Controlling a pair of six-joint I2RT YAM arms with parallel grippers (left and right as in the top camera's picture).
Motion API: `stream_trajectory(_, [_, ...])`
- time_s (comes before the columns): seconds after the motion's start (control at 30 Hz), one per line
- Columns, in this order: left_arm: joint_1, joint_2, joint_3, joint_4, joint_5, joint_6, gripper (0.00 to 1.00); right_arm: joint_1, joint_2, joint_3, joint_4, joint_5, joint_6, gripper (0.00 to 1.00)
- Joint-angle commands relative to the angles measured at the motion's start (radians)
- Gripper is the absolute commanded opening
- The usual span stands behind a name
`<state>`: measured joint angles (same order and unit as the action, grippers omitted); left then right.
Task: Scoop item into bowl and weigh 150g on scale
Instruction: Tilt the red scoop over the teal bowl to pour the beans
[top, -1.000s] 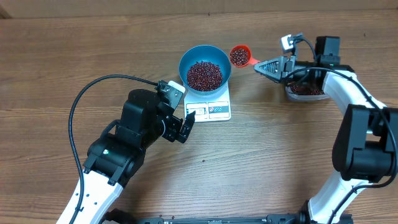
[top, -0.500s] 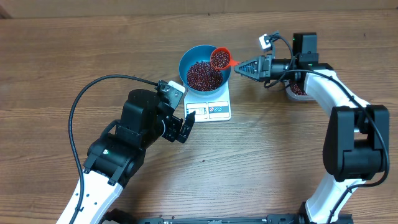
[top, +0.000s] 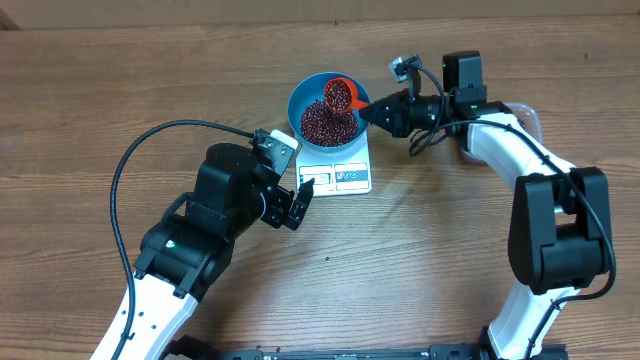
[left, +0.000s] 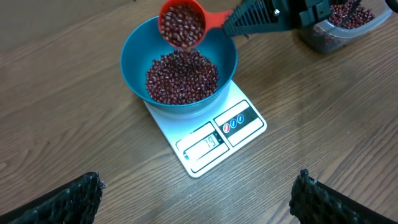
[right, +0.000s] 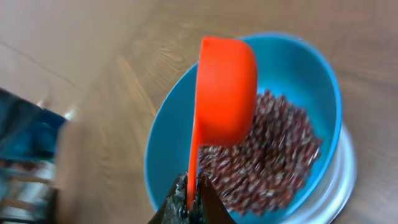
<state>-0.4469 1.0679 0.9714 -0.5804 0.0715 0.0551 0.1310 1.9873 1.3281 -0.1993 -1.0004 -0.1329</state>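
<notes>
The right gripper (top: 368, 108) is closed on the handle of an orange-red scoop (top: 338, 95), which it holds above the far-right part of the blue bowl (top: 297, 108). The scoop is held with its mouth facing mostly up, and it is packed with dark red beans (left: 181, 22). A few at its lower lip may be spilling onto the pile below, though the left wrist view is not sharp enough to be sure. The bowl carries a loose heap of the same beans (top: 322, 122) and sits on the far half of the white kitchen scale (top: 340, 177), overhanging its sides. The display window (left: 208, 144) and printed buttons remain uncovered at the near edge, the digits too small to read. The left gripper (top: 303, 203) hangs over the wooden table (top: 440, 250) just beside the scale's near-left corner, its fingers (left: 71, 200) spread wide with nothing between them. A clear plastic tub (left: 320, 42) with more beans stands behind the right arm.
</notes>
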Motion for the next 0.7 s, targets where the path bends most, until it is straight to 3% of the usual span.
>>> stream_trajectory(0.0, [0.002,0.006,0.021,0.001,0.006,-0.01,0.99,0.005,0.006,0.003,0.045,0.02,-0.196,0.04])
stream_trajectory(0.4, [0.002,0.006,0.021,0.001,0.006,-0.01,1.0,0.005,0.006,0.003,0.057,0.025,-0.639,0.04])
stream_trajectory(0.67, [0.002,0.006,0.021,0.001,0.006,-0.01,1.0,0.005,0.006,0.003,0.076,0.126,-0.784,0.04])
